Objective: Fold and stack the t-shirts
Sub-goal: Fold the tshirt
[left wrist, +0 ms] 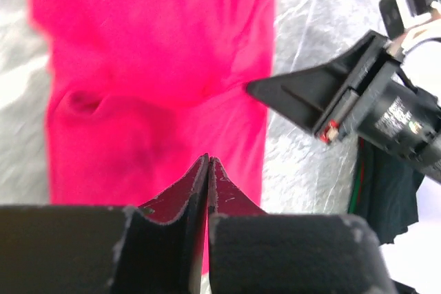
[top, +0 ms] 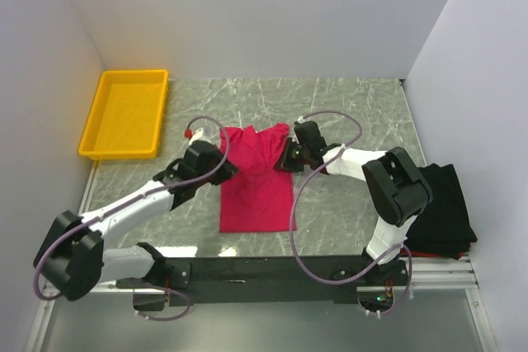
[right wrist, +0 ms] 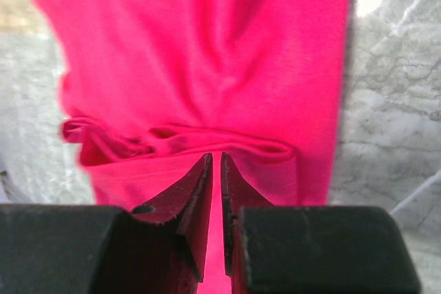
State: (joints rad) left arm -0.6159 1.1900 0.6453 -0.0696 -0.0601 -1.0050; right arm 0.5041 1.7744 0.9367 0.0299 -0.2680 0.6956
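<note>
The crimson-pink t-shirt (top: 256,183) lies on the marble table, narrowed lengthwise, with its sleeves at the far end. My left gripper (top: 221,167) is at its left edge. In the left wrist view the jaws (left wrist: 207,158) are shut tip to tip over the pink cloth (left wrist: 158,67), with no cloth showing between them. My right gripper (top: 289,157) is at the shirt's right edge. In the right wrist view its jaws (right wrist: 214,155) are nearly closed on pink cloth, with a bunched fold (right wrist: 179,139) at the tips. The black t-shirt (top: 445,204) lies flat in a neat pile at the table's right edge.
A yellow plastic tray (top: 92,113) stands at the far left. White walls close in the back and both sides. The black rail (top: 272,269) holding the arm bases runs along the near edge. The right arm's finger (left wrist: 289,94) and the black shirt (left wrist: 386,191) show in the left wrist view.
</note>
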